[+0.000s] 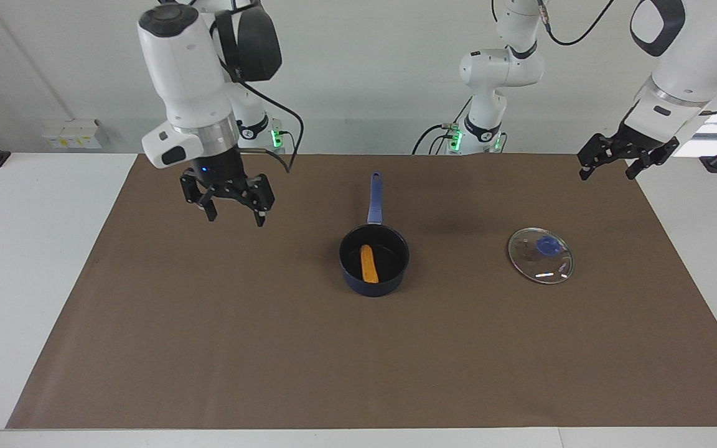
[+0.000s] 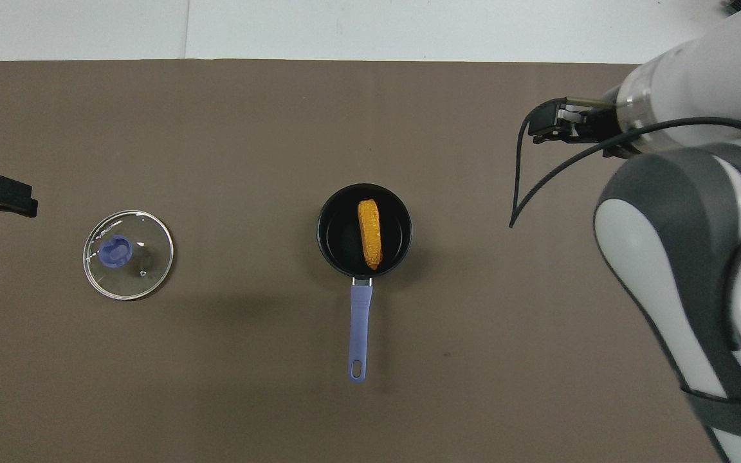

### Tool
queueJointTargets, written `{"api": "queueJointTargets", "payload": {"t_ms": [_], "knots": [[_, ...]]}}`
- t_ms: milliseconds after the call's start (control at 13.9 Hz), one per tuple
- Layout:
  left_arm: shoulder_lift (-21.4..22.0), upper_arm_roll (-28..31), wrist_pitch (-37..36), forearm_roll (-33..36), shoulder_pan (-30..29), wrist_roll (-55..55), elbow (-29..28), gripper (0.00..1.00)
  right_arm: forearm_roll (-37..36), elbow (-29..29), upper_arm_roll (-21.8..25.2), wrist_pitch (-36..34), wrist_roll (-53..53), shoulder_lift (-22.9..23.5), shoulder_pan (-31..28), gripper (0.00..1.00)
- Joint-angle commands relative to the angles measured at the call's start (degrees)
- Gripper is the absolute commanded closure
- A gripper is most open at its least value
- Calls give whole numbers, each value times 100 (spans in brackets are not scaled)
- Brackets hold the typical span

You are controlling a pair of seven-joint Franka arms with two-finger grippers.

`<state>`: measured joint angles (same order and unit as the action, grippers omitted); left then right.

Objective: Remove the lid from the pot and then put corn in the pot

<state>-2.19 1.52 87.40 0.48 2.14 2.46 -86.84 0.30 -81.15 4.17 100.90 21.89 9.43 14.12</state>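
The dark blue pot [image 1: 374,287] [image 2: 328,218] stands mid-mat, uncovered, with its long blue handle [image 1: 374,198] pointing toward the robots. The orange-yellow corn [image 1: 368,264] [image 2: 370,233] lies inside it on the black bottom. The glass lid [image 1: 540,255] [image 2: 128,254] with its blue knob lies flat on the mat, toward the left arm's end. My right gripper [image 1: 236,219] hangs open and empty in the air over the mat toward the right arm's end, well apart from the pot. Over the mat's edge at the left arm's end, my left gripper [image 1: 606,175] waits raised, open and empty.
A brown mat [image 1: 358,361] covers most of the white table [image 1: 28,261]. A small white box [image 1: 72,134] sits by the wall at the right arm's end. The right arm's cable loops below its wrist.
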Motion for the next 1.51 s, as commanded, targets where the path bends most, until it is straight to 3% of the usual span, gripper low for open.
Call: {"api": "queueJointTargets", "payload": {"t_ms": [0, 502, 646, 1435], "knots": [[-1, -12, -56, -48, -29, -9, 18, 0, -91, -25, -75, -489, -97, -424, -172, 0], [-1, -3, -56, -48, -29, -9, 18, 0, -65, 65, -66, -1668, -1230, -1135, -726, 0], [-1, -3, -56, -48, -21, -9, 18, 0, 5, -285, -31, -1635, -1372, -1311, -858, 0], [-1, -3, -56, -48, -29, -9, 18, 0, 14, -665, -31, -1599, -1600, -1374, -1069, 0]]}}
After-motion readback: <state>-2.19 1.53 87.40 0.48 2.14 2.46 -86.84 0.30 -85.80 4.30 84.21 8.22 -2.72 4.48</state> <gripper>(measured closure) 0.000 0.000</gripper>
